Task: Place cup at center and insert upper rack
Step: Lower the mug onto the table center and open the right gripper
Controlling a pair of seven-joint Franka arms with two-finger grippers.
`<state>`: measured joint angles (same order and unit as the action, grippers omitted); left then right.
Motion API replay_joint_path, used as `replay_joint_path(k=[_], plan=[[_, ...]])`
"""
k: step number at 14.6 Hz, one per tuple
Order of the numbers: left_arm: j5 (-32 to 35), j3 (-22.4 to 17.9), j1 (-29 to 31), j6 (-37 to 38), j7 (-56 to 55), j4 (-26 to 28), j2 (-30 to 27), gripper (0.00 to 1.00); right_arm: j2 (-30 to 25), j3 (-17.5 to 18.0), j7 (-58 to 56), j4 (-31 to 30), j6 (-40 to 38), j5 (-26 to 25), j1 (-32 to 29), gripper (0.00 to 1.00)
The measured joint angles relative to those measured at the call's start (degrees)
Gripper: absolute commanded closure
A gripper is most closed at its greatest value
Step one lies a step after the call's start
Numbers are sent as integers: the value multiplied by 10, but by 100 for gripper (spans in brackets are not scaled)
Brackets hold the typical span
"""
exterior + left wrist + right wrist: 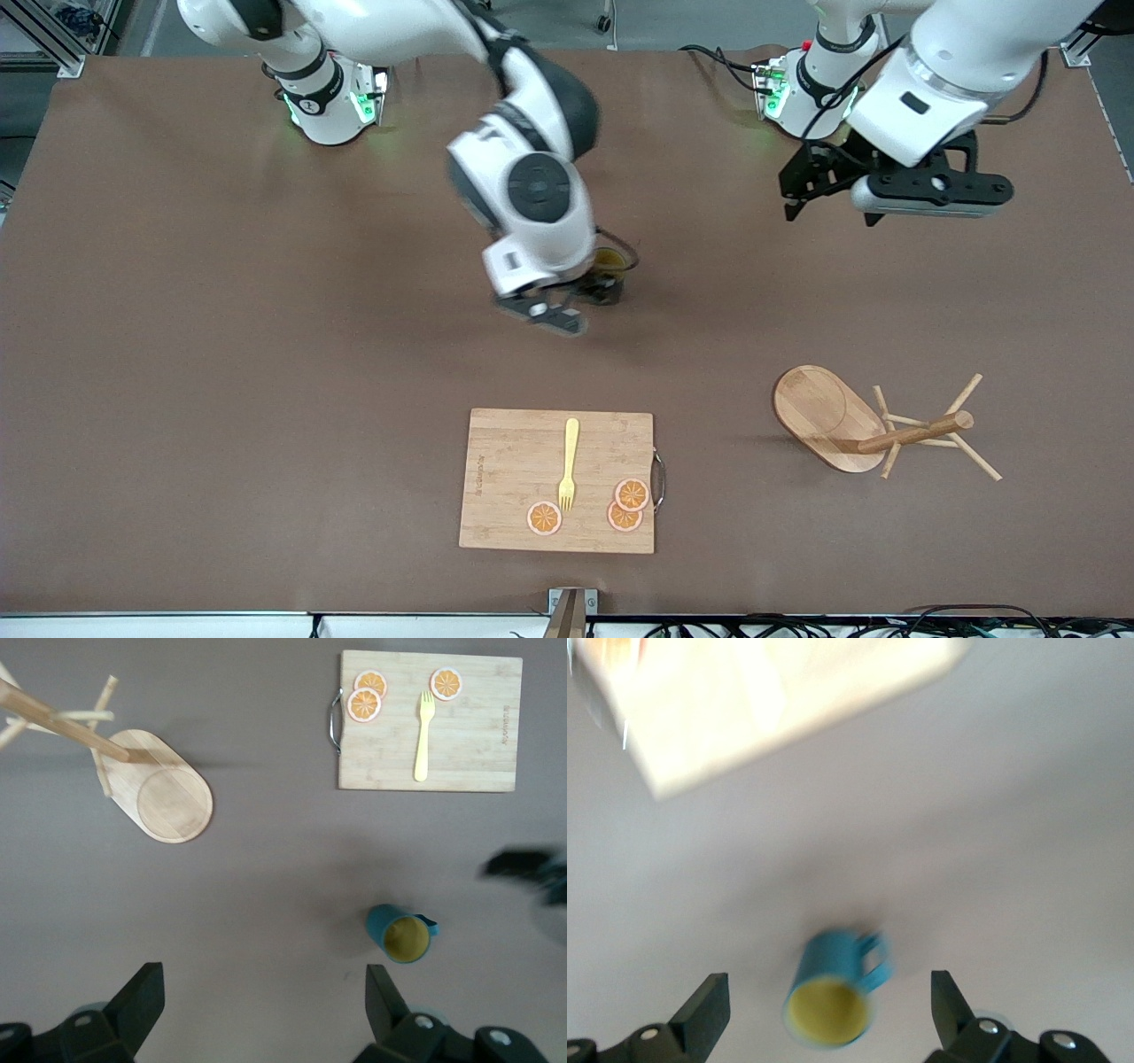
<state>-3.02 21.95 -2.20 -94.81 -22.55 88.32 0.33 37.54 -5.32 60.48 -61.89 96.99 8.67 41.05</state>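
Brown table (221,354). Landmark: cutting board (514,496) at the camera edge. Mug tree (850,425) stands upright beside the board, toward the left arm's end. Right gripper (824,1014) open over the cup (613,262), which stands upright, farther from the camera than the board. Left gripper (261,1005) open, waiting above bare table. Risk: a finger clipping the cup rim and toppling it.

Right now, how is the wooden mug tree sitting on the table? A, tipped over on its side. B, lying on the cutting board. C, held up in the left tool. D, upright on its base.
D: the mug tree stands upright on the table, its post up and its oval base flat.
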Motion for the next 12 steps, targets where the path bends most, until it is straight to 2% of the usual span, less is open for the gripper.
replay_joint_path(k=[3,7,9,12], plan=[[-1,40,0,0,-50,1,2,0,-59,-4,-117,-2,-105,-72,-83,0],[-2,115,-11,-22,-160,3,16,0,-91,-7,-317,-3,-147,-89,-187,0],[-1,135,-43,-48,-232,4,31,0,-104,-8,-399,-3,-160,-97,-236,0],[30,139,-116,-87,-343,7,68,0,-129,-8,-447,-3,-173,-101,-295,0]])
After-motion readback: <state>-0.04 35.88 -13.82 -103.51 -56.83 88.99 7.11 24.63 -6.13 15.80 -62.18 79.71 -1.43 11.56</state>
